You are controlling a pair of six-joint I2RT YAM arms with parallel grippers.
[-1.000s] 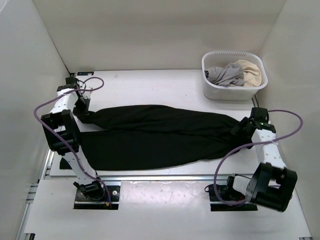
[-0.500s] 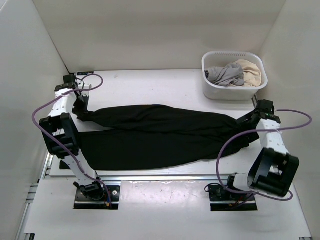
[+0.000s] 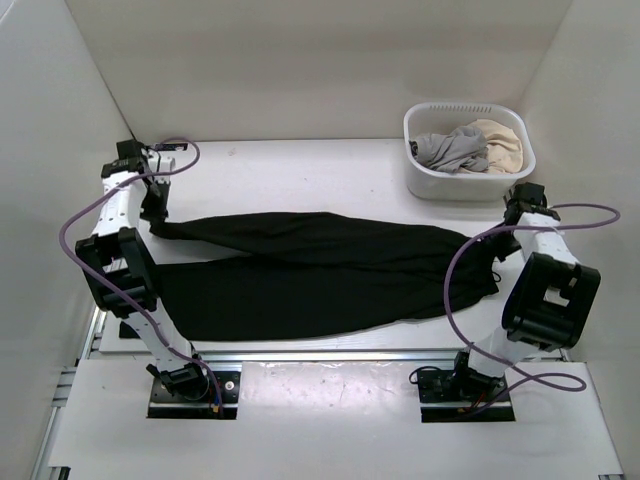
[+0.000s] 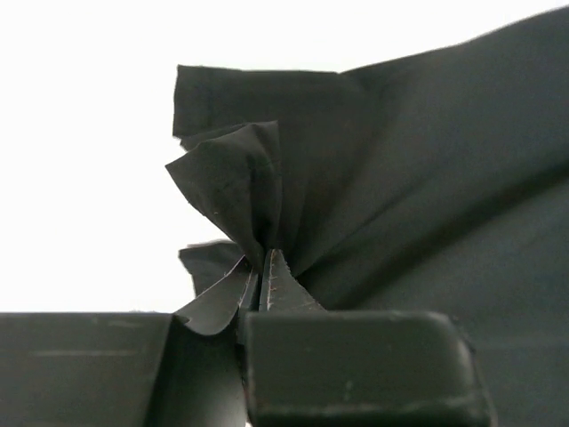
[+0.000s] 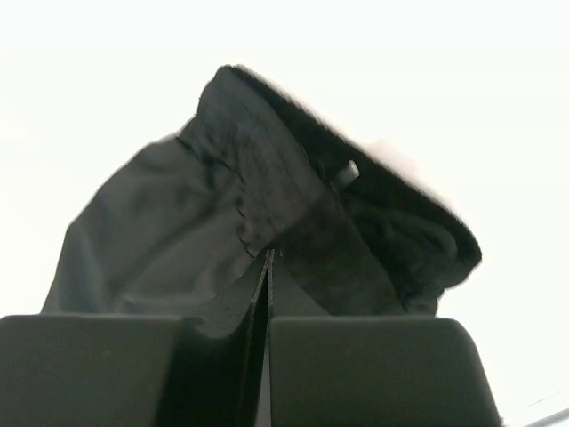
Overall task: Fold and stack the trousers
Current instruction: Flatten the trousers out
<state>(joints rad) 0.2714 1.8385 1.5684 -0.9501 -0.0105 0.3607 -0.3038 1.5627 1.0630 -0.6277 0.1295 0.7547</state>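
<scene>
The black trousers [image 3: 320,270] lie spread lengthwise across the table, leg ends at the left and waist at the right. My left gripper [image 3: 160,226] is shut on the hem of the far leg. In the left wrist view the fabric [image 4: 427,160] bunches into folds at the closed tips [image 4: 267,260]. My right gripper [image 3: 497,243] is at the waist end. Its jaws [image 5: 268,255] are shut, and creased waist fabric [image 5: 178,222] gathers right at the tips. The near leg lies flat and is not held.
A white basket [image 3: 460,185] with grey and beige clothes [image 3: 462,148] stands at the back right, just beyond the right arm. White walls close in the left, right and back. A metal rail [image 3: 330,355] runs along the near table edge.
My right gripper has gone from open to shut at the waist end while that arm swung back and to the right. My left gripper drew the leg hem slightly back and left.
</scene>
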